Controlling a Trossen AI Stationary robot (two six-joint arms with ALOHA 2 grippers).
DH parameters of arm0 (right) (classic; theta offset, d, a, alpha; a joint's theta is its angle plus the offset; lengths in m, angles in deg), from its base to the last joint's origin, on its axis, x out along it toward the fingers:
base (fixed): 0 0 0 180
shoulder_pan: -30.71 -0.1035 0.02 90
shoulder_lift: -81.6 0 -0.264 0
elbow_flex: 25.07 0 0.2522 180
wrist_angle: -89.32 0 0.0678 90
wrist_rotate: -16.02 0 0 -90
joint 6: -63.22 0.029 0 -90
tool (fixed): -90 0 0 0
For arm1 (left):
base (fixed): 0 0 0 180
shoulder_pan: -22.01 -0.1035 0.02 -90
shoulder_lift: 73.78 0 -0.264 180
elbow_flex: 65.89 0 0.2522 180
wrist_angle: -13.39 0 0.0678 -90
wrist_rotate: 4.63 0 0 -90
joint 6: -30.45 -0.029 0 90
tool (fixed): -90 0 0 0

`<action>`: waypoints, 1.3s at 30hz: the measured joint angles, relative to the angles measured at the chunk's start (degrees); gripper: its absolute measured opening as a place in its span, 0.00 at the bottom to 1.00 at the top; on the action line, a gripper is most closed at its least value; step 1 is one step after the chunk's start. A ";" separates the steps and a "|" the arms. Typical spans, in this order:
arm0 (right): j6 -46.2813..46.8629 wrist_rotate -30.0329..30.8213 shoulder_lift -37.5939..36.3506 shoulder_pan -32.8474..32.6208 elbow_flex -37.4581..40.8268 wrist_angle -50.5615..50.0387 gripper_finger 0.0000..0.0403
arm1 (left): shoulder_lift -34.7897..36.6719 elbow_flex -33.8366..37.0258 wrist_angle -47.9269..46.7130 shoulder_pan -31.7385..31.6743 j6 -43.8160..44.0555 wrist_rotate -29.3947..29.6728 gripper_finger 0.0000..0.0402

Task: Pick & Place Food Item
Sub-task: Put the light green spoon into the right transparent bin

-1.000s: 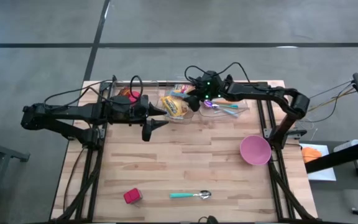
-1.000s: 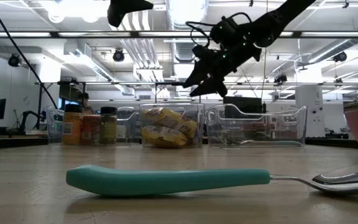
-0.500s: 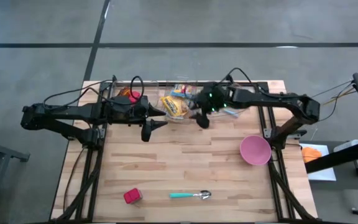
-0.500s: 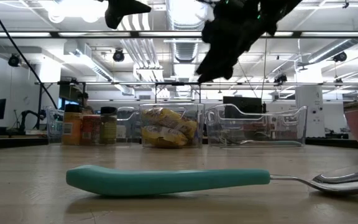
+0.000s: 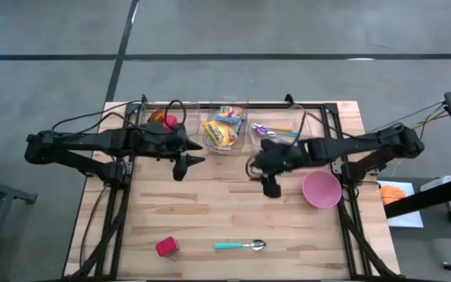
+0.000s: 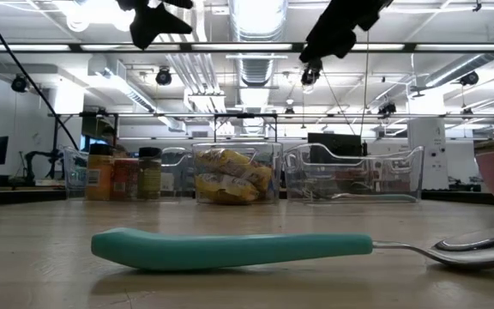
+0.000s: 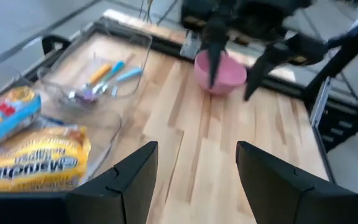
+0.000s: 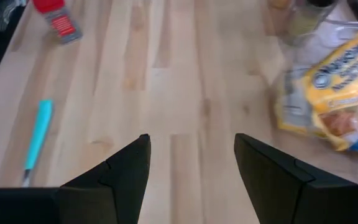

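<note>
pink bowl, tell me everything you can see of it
The pink bowl is round, smooth and plain, plastic by its look. It stands upright and looks empty, on the wooden table near the right edge. The open right gripper hangs just beside it, not touching. Nothing else touches it.

One camera hangs high above the wooden table (image 5: 233, 211) and looks straight down, taking in all four edges and both arms. A second sits at tabletop height by the near edge, close to a teal-handled spoon (image 6: 230, 249), facing level toward the clear bins (image 6: 234, 172) along the far edge and the room beyond. Each wrist camera looks forward and down at the boards from close range. All four views share the yellow snack packets (image 5: 221, 133).
</note>
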 joint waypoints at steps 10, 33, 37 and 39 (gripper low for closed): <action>5.76 4.95 7.98 -12.72 -1.54 0.72 0.57 | 1.75 -0.01 -7.71 0.00 0.01 -3.45 0.56; 11.45 5.66 36.32 -26.42 -23.36 -5.81 0.57 | 2.76 0.17 -14.30 0.01 -3.06 -4.24 0.56; 14.26 5.64 37.19 -26.96 -23.16 -6.27 0.57 | 2.76 0.17 -14.45 0.02 -3.06 -4.24 0.56; 15.14 5.64 37.19 -27.26 -22.79 -6.30 0.57 | 2.76 0.17 -14.84 0.00 -3.21 -4.24 0.56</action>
